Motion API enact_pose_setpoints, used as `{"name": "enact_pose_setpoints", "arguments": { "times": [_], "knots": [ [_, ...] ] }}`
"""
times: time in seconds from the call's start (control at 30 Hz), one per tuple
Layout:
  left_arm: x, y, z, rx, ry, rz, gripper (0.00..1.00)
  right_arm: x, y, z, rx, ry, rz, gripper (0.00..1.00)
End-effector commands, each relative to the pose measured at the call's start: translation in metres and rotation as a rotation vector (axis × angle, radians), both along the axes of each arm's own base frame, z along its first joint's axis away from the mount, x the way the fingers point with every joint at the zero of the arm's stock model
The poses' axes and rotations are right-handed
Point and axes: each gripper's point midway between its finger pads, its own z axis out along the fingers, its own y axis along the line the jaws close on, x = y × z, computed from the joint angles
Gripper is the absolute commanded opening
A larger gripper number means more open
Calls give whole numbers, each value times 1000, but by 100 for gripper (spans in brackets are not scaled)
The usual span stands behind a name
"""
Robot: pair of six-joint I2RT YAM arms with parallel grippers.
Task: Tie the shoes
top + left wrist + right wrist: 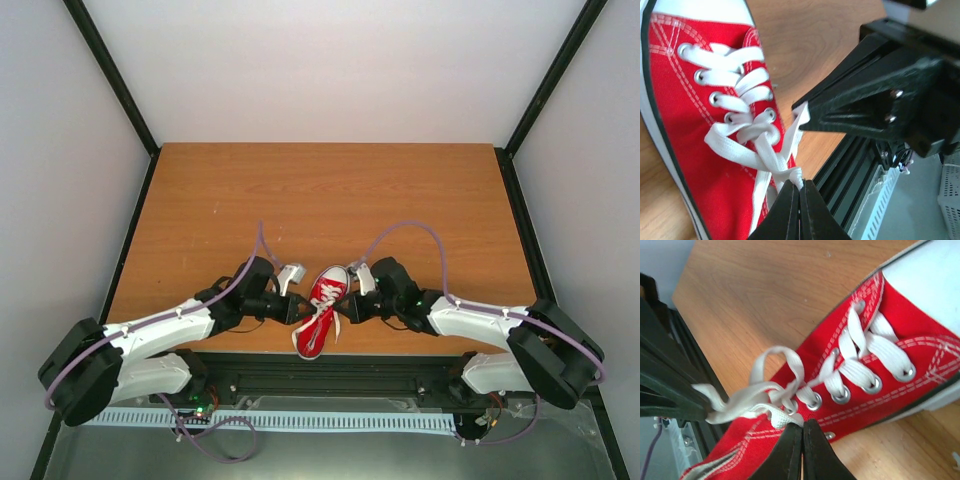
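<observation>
Red sneaker (322, 310) at table (330, 190) near edge, toe pointing away.
Left gripper (800, 184) and right gripper (802, 424) each pinch a white lace (767, 152) strand, flanking its long axis, equally near.

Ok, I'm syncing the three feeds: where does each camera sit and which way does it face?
Top external: above and behind, looking down on the table; left arm, right arm show.
Left wrist: on its arm, facing along the left gripper, shut on a lace.
Right wrist: likewise, right gripper shut on lace.
All share the sneaker.
</observation>
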Motion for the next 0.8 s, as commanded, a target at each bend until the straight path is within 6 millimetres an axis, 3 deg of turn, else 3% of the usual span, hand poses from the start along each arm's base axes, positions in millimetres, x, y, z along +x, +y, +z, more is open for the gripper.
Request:
{"name": "enact_pose_setpoints", "arguments": {
  "times": [0.0,0.3,0.47,0.77],
  "knots": [
    [-11,10,-17,49,91,9,1,8,6,17,21,-24,-5,3],
    [-27,24,-43,135,201,25,5,5,16,22,48,-20,51,3],
    [-38,37,-53,183,246,37,13,3,15,23,48,-24,60,3],
    [-19,48,-4,199,127,126,44,-11,7,13,16,5,105,3]
  ]
}}
